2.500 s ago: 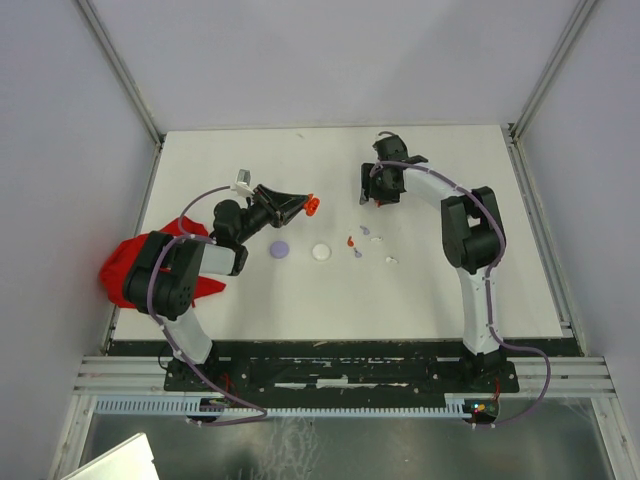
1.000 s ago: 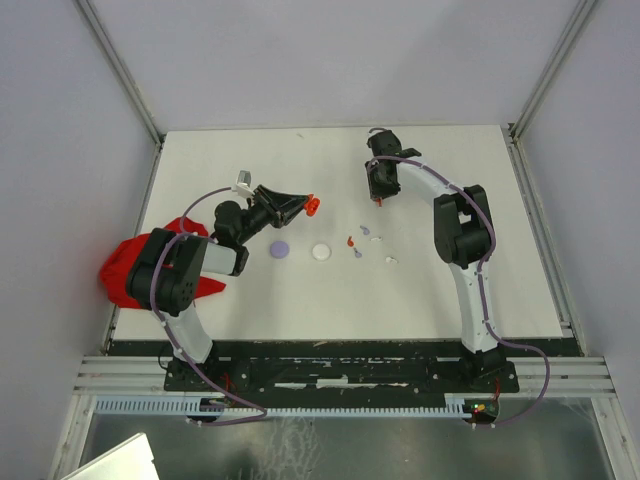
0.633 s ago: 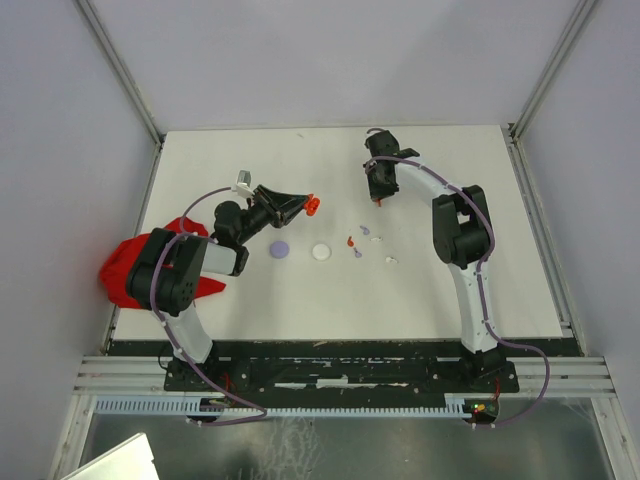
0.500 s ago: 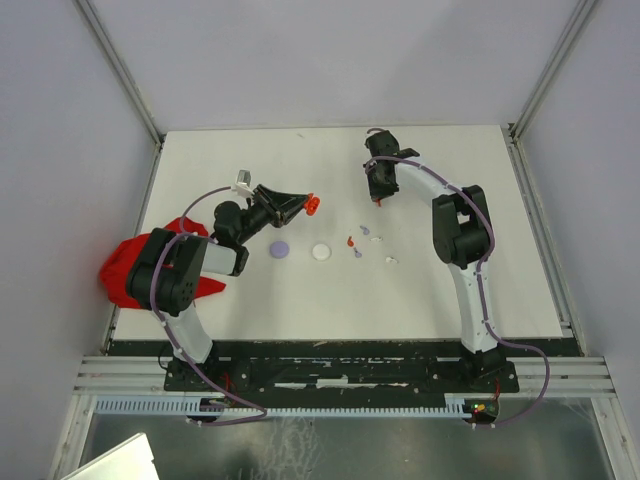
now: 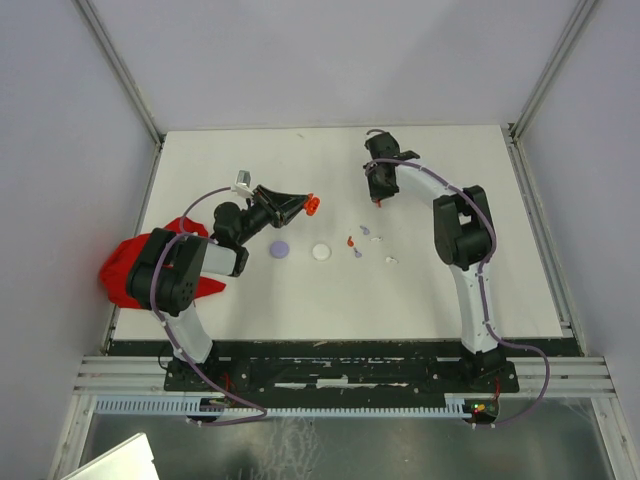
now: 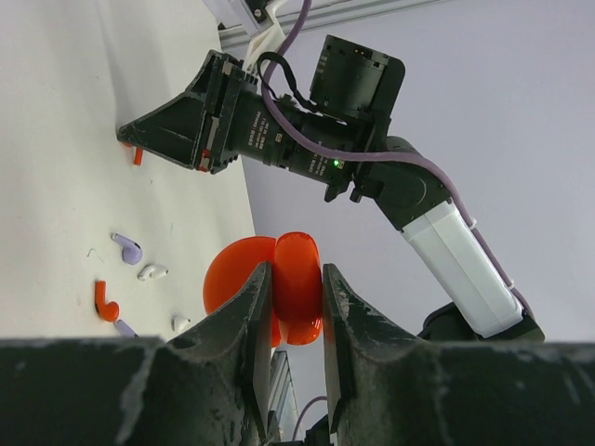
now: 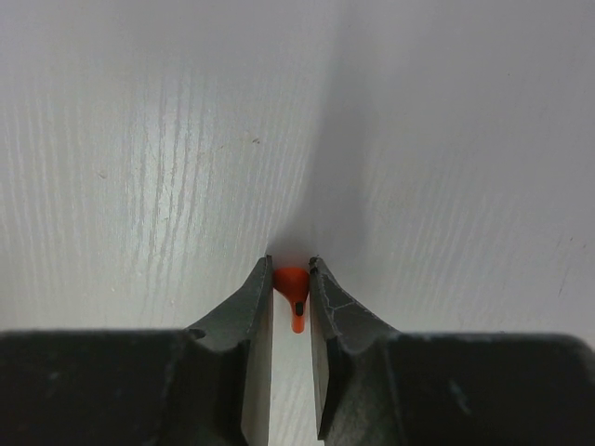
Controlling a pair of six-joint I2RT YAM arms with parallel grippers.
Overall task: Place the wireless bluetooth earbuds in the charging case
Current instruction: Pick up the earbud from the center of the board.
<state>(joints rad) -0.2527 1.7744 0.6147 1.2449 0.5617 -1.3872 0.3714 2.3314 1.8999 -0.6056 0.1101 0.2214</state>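
Toward far table (image 5: 480, 160) edge, right tool (image 7: 290, 270) pinches red earbud (image 7: 293, 282), perhaps lifted.

White table (image 5: 300, 290) (metal-edged), pale lilac walls (image 5: 330, 60)

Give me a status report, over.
Left gripper shut on open red case. Right gripper shut on red earbud. Other earbuds loose on table. Nothing between earbud and case.

My right gripper (image 7: 291, 270) has narrowed from wide open and now pinches a red earbud (image 7: 293, 284).
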